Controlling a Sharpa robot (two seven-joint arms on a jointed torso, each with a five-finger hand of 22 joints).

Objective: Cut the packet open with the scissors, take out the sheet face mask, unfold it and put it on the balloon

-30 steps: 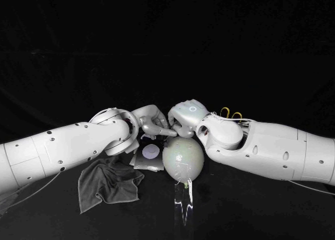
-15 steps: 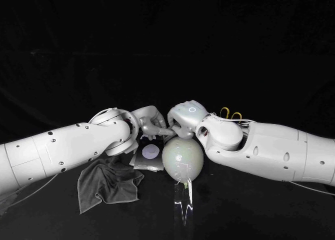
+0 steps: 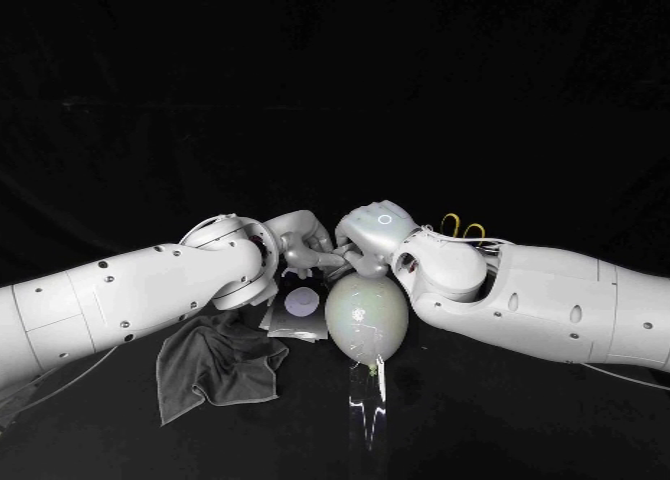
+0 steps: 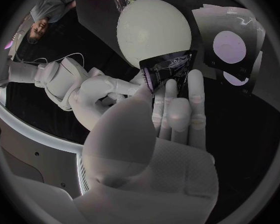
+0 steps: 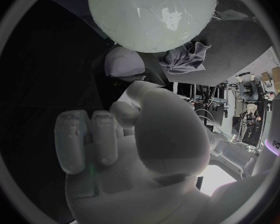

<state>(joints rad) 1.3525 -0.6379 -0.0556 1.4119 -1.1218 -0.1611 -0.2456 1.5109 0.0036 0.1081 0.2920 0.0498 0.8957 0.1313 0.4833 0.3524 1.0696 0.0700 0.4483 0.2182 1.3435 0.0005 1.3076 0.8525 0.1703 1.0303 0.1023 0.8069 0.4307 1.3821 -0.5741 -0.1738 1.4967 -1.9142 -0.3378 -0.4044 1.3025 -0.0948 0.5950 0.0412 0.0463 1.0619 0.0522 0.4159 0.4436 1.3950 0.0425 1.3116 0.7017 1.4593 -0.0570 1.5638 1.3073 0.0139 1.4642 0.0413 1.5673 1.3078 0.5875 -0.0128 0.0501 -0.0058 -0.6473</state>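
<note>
Beside the balloon (image 4: 154, 27), right robot hand holds the packet (image 4: 169, 68).

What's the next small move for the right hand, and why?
Probably keep the packet still with the right hand, whose fingers already grip it. The right hand holds the packet close to the balloon, and I cannot tell whether the left hand grips it yet.

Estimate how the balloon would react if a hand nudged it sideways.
The balloon looks egg-shaped and smooth, so it would probably roll or swivel. Being inflated, it is likely light for its size. Its glossy skin may slip when pressed.
</note>
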